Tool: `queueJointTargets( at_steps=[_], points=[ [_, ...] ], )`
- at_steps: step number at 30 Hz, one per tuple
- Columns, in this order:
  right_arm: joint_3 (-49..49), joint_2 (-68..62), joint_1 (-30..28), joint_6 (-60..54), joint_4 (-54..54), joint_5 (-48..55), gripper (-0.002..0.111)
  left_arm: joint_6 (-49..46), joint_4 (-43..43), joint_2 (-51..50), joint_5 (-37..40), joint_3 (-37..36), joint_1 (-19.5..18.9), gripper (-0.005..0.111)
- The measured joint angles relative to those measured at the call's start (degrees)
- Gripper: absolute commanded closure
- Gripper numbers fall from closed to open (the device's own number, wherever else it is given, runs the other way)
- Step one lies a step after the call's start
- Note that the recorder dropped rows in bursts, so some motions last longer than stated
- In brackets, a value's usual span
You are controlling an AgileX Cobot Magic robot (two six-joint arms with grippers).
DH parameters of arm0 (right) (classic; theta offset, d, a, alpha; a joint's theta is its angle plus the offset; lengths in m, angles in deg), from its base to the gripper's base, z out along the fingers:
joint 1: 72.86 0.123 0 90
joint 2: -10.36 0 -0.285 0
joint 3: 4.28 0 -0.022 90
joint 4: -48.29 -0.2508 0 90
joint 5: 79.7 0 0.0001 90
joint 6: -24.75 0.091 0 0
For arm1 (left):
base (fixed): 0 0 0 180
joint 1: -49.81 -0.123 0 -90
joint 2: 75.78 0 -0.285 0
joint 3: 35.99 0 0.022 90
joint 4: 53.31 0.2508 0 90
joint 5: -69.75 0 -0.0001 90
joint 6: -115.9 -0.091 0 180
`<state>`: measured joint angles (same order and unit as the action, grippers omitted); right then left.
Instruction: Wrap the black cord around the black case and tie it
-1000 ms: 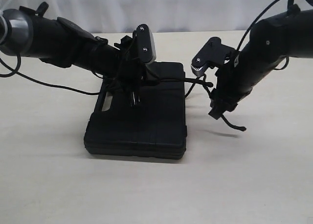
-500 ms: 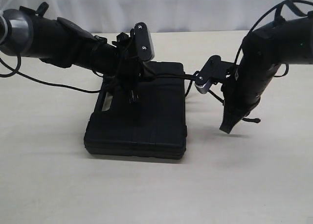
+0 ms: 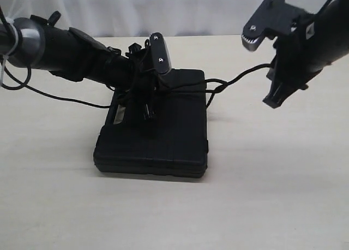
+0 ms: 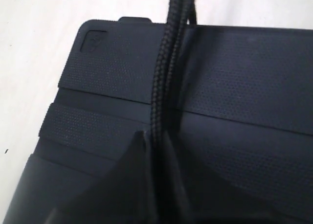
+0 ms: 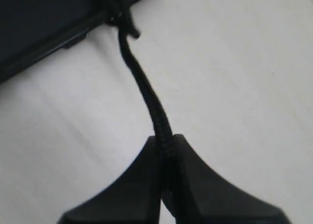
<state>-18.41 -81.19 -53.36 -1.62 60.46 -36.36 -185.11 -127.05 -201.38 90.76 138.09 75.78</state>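
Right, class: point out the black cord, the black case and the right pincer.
black cord [image 4: 164, 77]: left wrist view, braid crossing the lid.
black case [image 3: 163, 143]: exterior view, middle of lid.
right pincer [image 5: 165, 145]: right wrist view, between its shut tips.

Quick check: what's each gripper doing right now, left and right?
Left gripper: closed, pinching the black cord over the black case.
Right gripper: closed, holding the black cord too.
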Motion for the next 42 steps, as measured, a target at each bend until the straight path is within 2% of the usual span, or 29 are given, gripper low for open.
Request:
queueJointTargets(
  at_steps=[10,18,27,30,36,39,42],
  points=[
    [-0.11,8.5,0.1,1.52,-1.27,-3.67,0.104,0.0,-0.07,0.0,0.21,0.0,0.04,0.107],
    [-0.11,10.6,0.1,6.73,2.53,-5.81,0.104,0.49,-0.07,1.78,0.48,0.0,0.04,0.107],
    [-0.11,10.6,0.1,15.2,9.4,-6.78,0.104,4.79,-0.07,2.59,-3.52,-1.48,0.04,0.105],
    [-0.11,10.6,0.1,15.72,9.68,-6.92,0.104,4.89,0.87,2.59,-1.0,-1.6,0.04,0.09],
    [-0.11,10.72,0.1,16.46,9.68,-6.92,0.104,5.23,3.75,2.59,2.23,-1.6,0.04,0.038],
    [-0.11,10.72,0.1,16.57,9.68,-6.92,0.104,5.73,4.1,2.59,2.1,-1.6,0.04,0.028],
    [-0.11,10.72,0.1,17.26,9.68,-6.92,0.104,5.99,4.22,2.82,2.1,-1.6,0.04,0.029]
  ],
)
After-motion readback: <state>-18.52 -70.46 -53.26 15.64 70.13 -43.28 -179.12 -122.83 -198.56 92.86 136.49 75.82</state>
